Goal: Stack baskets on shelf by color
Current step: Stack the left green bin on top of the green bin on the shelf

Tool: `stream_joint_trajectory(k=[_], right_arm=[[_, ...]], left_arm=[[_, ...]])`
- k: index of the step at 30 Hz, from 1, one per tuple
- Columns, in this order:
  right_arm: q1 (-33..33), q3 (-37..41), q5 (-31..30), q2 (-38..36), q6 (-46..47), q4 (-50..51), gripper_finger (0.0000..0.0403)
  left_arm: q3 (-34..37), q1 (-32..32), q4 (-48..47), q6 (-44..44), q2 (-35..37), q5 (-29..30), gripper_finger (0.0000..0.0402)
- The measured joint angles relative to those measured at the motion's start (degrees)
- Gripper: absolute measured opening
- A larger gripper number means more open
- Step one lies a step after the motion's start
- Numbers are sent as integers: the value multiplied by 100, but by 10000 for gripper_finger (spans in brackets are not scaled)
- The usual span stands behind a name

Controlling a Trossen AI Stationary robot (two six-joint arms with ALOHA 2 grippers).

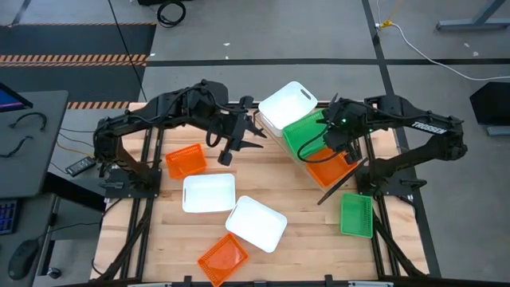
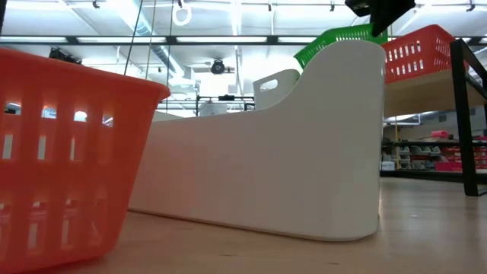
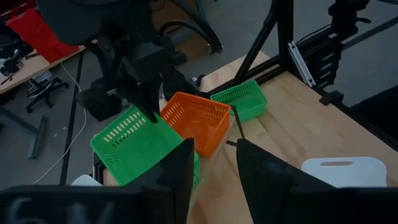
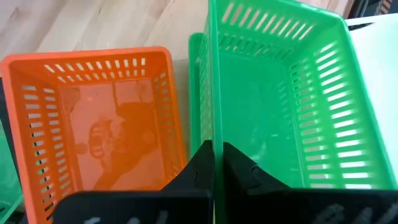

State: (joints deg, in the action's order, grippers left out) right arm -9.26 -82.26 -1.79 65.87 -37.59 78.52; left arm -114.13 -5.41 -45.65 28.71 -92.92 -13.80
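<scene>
On the slanted shelf [image 2: 422,91] stand a white basket [image 1: 291,104], a green basket [image 1: 307,131] and an orange basket [image 1: 331,169] in a row. My right gripper [image 4: 217,155] is shut on the green basket [image 4: 280,93], which sits tilted over a second green basket's rim [image 4: 194,74]. My left gripper [image 3: 214,165] hangs open above the table, left of the shelf [image 1: 239,142], with nothing between its fingers. More baskets lie on the tabletop: orange [image 1: 186,159], white [image 1: 209,193], white [image 1: 256,223], orange [image 1: 223,257], green [image 1: 356,215]. My right gripper pinches the green basket's side wall [image 4: 214,134], the one next to the orange basket [image 4: 93,124], with one finger inside and one outside. The fingers come steeply from above. The basket hangs tilted; whether its bottom rests in the green basket below, I cannot tell.
The shelf's black frame post [image 2: 464,114] stands at the right in the low view. An orange basket [image 2: 53,152] and a white one [image 2: 289,152] fill the low view's foreground. Bare planks lie between the loose baskets [image 1: 307,207].
</scene>
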Motion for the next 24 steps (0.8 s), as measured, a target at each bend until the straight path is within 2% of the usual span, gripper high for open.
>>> stream_joint_trajectory(k=[16, 24], right_arm=[[-2, 504, 147, 11, 5, -351, 10], [-230, 660, 176, 10, 165, -352, 33]], left_arm=[[0, 0, -5, -116, -2, -2, 128], [0, 0, -2, -116, -2, -2, 128]])
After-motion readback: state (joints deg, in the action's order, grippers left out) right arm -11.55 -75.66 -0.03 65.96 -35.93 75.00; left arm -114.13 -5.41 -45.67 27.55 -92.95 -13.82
